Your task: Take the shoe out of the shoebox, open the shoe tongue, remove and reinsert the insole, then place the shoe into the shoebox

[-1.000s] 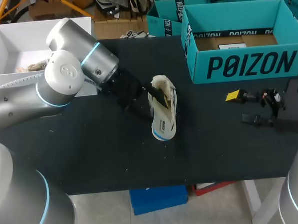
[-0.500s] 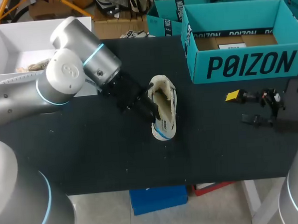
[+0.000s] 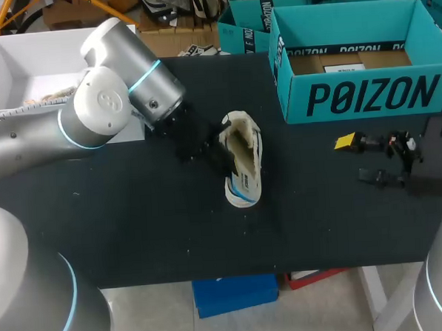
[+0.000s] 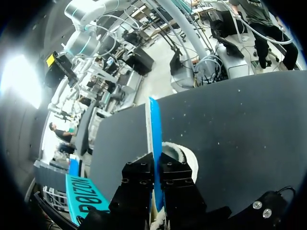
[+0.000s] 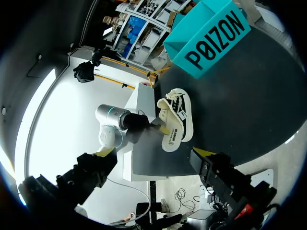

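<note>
A white low-top shoe lies on the black table with its heel toward the front edge. My left gripper is at the shoe's open collar. In the left wrist view its black fingers are shut on a thin blue insole that stands on edge between them, with the shoe's padded collar just ahead. The teal shoebox stands open at the back right. My right gripper rests open near the table's right edge, nothing between its fingers; from it the shoe and the shoebox lie ahead.
A white open box sits at the back left behind my left arm. A second teal box stands behind the shoebox. Bare black table stretches in front of the shoe and between the shoe and my right gripper.
My left gripper's fingers closed, from wide apart over the shoe's opening to clamped on the insole at the collar. The left wrist barely moved. The right arm stayed still.
</note>
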You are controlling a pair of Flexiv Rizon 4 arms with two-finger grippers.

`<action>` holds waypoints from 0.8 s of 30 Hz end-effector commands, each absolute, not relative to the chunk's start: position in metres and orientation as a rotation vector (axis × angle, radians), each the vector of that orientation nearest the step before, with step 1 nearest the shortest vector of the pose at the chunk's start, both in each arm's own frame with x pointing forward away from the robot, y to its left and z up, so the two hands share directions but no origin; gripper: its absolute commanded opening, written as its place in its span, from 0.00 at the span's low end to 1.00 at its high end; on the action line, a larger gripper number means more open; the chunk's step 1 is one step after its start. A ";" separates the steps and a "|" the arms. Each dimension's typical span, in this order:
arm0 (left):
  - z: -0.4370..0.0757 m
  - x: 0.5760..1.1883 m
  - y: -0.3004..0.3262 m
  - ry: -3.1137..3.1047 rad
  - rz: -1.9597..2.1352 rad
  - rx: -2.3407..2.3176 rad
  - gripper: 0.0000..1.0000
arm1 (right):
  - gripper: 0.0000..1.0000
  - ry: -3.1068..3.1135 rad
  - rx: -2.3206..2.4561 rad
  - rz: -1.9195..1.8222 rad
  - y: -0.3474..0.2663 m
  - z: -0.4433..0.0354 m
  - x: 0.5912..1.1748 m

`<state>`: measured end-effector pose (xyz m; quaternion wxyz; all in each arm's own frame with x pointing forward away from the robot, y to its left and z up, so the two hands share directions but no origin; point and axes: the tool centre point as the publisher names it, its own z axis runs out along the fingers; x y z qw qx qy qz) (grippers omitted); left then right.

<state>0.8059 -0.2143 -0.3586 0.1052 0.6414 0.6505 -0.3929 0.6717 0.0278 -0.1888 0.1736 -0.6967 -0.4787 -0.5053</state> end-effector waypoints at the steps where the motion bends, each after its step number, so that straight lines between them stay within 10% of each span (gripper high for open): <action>1: -0.358 0.808 -0.213 1.922 -1.129 1.880 0.00 | 1.00 -1.357 -1.976 -1.432 0.028 -0.189 0.672; 24: -0.377 0.841 -0.211 1.989 -1.057 1.806 0.00 | 1.00 -1.357 -1.976 -1.432 0.028 -0.189 0.672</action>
